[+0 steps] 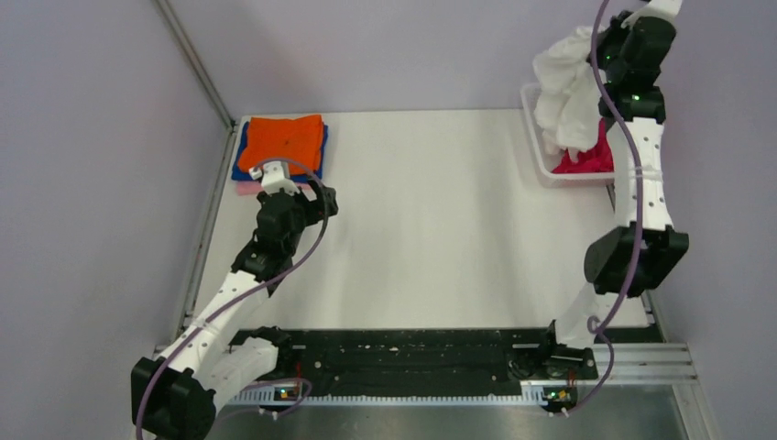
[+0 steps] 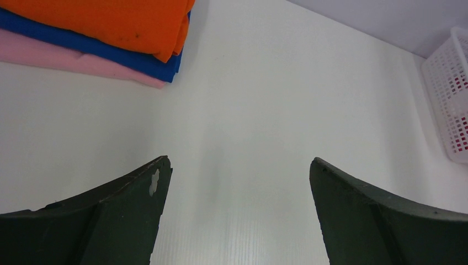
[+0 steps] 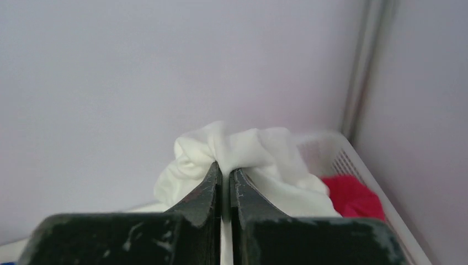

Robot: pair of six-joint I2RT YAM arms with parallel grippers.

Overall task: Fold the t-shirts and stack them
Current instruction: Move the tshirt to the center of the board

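A folded stack of t-shirts lies at the table's far left: orange (image 1: pixel 286 142) on top, blue (image 1: pixel 242 163) under it, pink (image 1: pixel 246 188) at the bottom, also seen as orange (image 2: pixel 110 19), blue (image 2: pixel 83 47) and pink (image 2: pixel 55 58) layers. My left gripper (image 1: pixel 321 197) hovers just in front of the stack, open and empty (image 2: pixel 237 171). My right gripper (image 3: pixel 225 174) is shut on a bunched white t-shirt (image 3: pixel 243 152), lifted above the basket (image 1: pixel 568 78). A magenta t-shirt (image 1: pixel 586 160) stays in the basket (image 3: pixel 353 196).
The white mesh basket (image 1: pixel 536 137) stands at the table's far right edge against the back wall, its wall visible in the left wrist view (image 2: pixel 450 94). Purple walls close in the back and sides. A black rail (image 1: pixel 403 353) runs along the near edge.
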